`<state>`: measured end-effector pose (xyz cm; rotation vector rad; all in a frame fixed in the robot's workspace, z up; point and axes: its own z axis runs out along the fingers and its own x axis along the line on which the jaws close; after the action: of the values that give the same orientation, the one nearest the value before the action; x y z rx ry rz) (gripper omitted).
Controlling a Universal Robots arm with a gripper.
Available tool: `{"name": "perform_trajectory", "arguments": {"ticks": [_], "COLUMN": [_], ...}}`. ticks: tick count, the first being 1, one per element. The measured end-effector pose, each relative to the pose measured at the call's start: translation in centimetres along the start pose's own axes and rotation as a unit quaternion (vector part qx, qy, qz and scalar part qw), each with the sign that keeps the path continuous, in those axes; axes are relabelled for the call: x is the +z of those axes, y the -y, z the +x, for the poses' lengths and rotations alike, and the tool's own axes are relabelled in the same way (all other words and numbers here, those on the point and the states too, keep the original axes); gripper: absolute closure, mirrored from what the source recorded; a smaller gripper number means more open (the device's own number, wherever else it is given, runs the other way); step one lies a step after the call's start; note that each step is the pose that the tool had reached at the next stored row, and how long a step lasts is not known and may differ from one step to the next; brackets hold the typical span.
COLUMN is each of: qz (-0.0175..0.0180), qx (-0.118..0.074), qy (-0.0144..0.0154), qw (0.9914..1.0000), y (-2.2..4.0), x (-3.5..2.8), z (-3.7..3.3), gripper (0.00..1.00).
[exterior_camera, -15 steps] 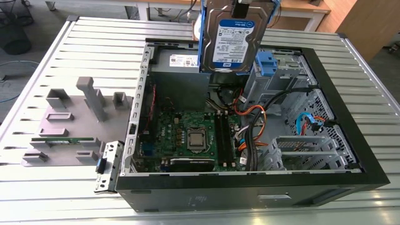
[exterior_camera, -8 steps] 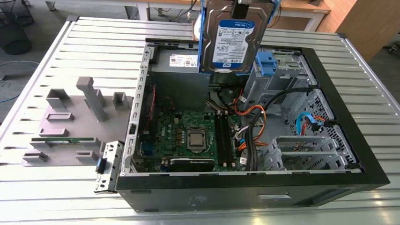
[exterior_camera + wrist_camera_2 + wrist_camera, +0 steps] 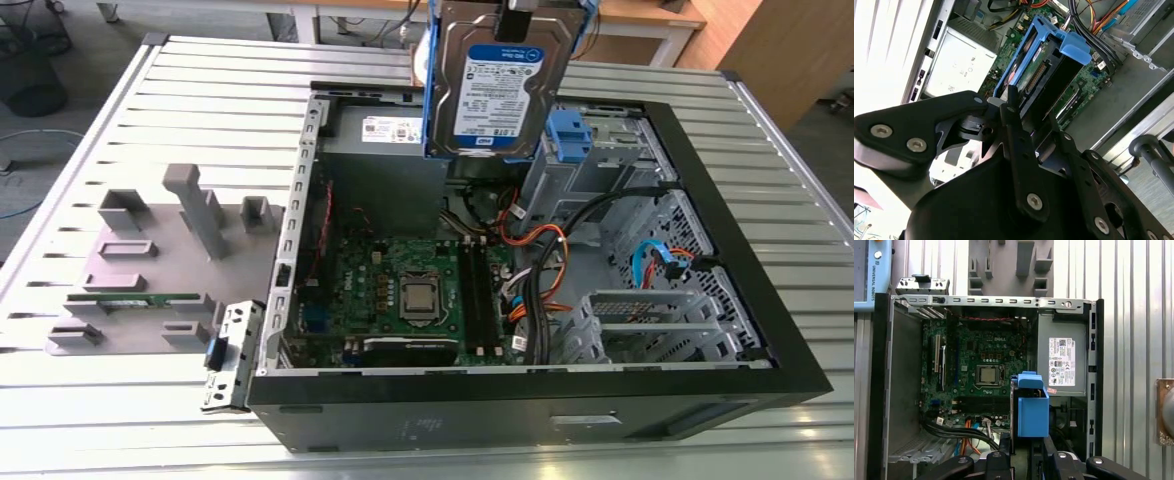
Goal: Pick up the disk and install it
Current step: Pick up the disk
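- One flat silver-metal disk (image 3: pixel 497 85) with blue plastic rails hung upright above the open black computer case (image 3: pixel 534 420), near the edge by the grey power supply (image 3: pixel 387 130).
- Its carrier sat clamped in the black gripper (image 3: pixel 1031 120).
- To my eye, keeping it square to the metal cage (image 3: pixel 617 150) mattered most.

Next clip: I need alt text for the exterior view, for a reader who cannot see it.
The gripper holds the disk upright in the air, label facing the camera, above an open computer case on a slatted metal table. Inside lie a green motherboard and cables; a grey block sits at the exterior view's left.
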<state>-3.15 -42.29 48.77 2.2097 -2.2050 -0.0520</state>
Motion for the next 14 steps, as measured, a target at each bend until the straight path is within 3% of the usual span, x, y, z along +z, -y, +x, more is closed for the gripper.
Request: {"name": "perform_trajectory", "arguments": {"ticks": [14], "qz": [0.0], "qx": [0.0], "qy": [-0.0014], "qw": [1.0], "y": [0.0], "x": [0.02], "z": [2.14], "gripper": [0.65]}}
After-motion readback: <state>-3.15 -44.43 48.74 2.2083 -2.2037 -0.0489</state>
